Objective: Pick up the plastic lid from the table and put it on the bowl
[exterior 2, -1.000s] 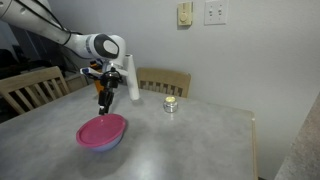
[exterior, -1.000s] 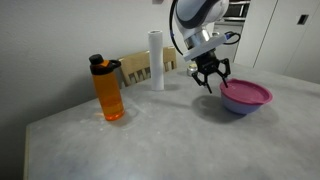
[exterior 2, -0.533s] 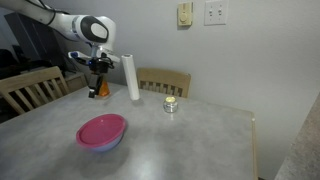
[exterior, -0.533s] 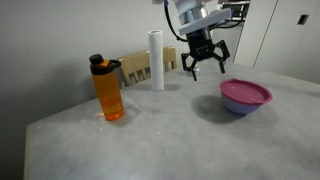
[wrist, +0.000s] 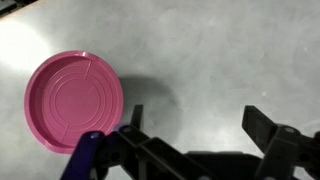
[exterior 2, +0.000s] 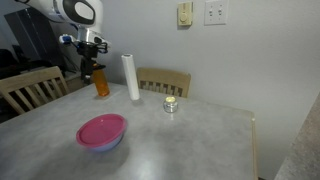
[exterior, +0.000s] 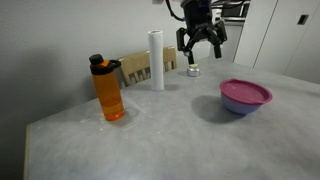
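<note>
High over tabletop (exterior: 150,140), pincer (exterior: 201,42) spread & empty; lid (exterior: 246,91) caps bowl (exterior: 238,107), below, off to one side.

Plastic lid (exterior: 246,92): we count one.
Bowl (exterior: 238,107): we count one.
Orange bottle (exterior: 108,92): one.
White upright roll (exterior: 156,60): one.
Small metal tin (exterior 2: 171,104): one.
Chairs (exterior 2: 30,88) (exterior 2: 166,80): we see two.
Wall plates (exterior 2: 185,13) (exterior 2: 215,12): we see two.
Desk (exterior: 170,145): one.
</note>
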Tool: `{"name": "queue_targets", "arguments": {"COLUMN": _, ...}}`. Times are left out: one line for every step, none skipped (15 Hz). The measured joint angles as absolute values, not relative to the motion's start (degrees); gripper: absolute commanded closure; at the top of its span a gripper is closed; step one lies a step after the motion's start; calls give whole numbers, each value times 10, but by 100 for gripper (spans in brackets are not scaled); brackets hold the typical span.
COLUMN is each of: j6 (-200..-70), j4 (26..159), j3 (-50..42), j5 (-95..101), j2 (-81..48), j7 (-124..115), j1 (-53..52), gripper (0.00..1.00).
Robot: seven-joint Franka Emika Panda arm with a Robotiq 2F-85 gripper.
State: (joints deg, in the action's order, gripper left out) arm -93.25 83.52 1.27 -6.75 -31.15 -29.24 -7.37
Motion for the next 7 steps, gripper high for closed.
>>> {"name": "queue_targets", "arguments": {"j6": -926, "j4": 836, "j3": 15, "j5": -66, "j2": -308, "j7": -265, "j1": -75, "gripper": 0}}
{"name": "queue_targets", "arguments": {"j6": -919, "j4": 836, "j3": 18, "j5": -63, "j2": -305, "j7": -237, "j1": -76, "gripper": 0}}
{"name": "queue_targets", "arguments": {"j6": -914, "j4": 836, "j3": 21, "j5": -57, "j2": -303, "j7": -211, "j1": -77, "gripper": 0}}
{"name": "queue_targets", "arguments": {"j6": -911, "j4": 836, "j3": 23, "j5": -53, "j2": -302, "j7": -195, "j1": -78, "gripper": 0}}
{"name": "queue_targets", "arguments": {"j6": -910, "j4": 836, "j3": 24, "j5": -51, "j2": -302, "j7": -187, "j1": -79, "gripper": 0}}
{"name": "queue_targets", "arguments": {"j6": -909, "j4": 836, "j3": 25, "j5": -50, "j2": -302, "j7": -184, "j1": -79, "gripper": 0}}
{"name": "queue_targets", "arguments": {"j6": -909, "j4": 837, "j3": 25, "j5": -50, "j2": -302, "j7": -182, "j1": -79, "gripper": 0}}
